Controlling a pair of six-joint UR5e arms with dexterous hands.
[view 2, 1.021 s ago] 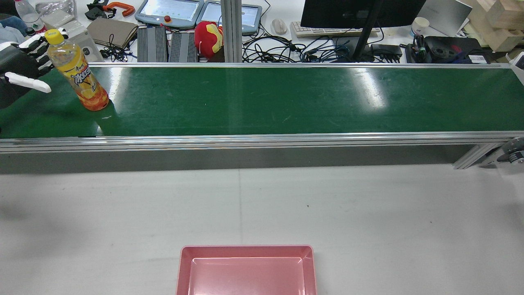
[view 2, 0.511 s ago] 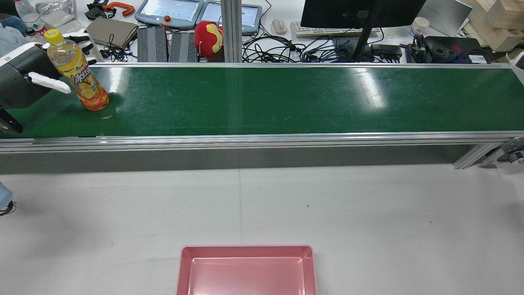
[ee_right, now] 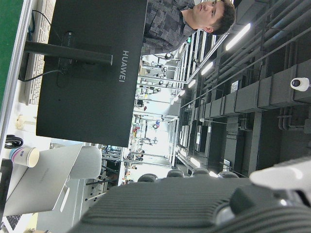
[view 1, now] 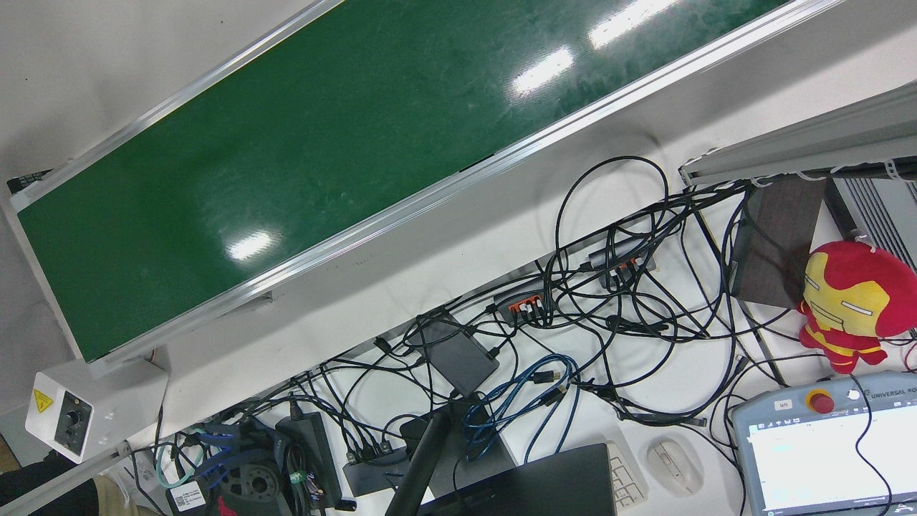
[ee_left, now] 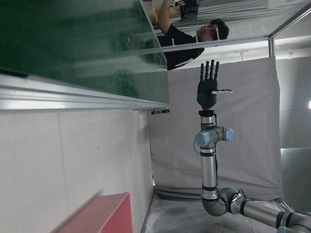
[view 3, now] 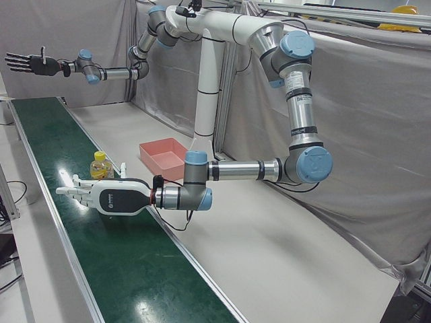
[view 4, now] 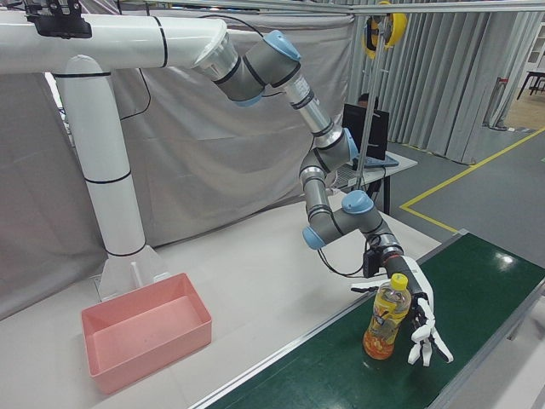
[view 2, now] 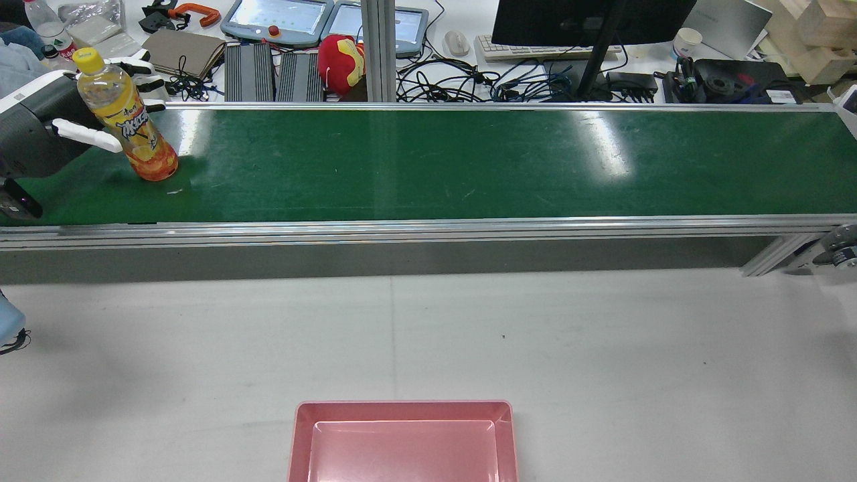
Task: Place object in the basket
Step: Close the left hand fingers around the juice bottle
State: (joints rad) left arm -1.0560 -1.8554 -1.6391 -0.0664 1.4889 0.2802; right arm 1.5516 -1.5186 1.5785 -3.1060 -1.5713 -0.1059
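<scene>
An orange drink bottle (view 2: pixel 127 124) with a yellow cap stands upright at the left end of the green conveyor belt (view 2: pixel 469 161). My left hand (view 2: pixel 47 127) is open, with its thumb in front of the bottle and its other fingers (view 2: pixel 144 70) behind it. The hand is not closed on the bottle. The right-front view shows the bottle (view 4: pixel 385 319) beside the spread hand (view 4: pixel 421 328). My right hand (view 3: pixel 27 64) is open and empty, raised high over the belt's far end. The pink basket (view 2: pixel 404 412) sits on the white table, at the near edge of the rear view.
The belt has raised aluminium rails (view 2: pixel 428 227) along both sides. Beyond it is a cluttered desk with cables (view 2: pixel 469 80), teach pendants (view 2: pixel 281 17), a red plush toy (view 2: pixel 341 60) and a monitor (view 2: pixel 589 20). White table (view 2: pixel 602 348) lies between belt and basket.
My left hand has moved right along the belt to the bottle, so its fingers now flank it. The bottle has not moved.
</scene>
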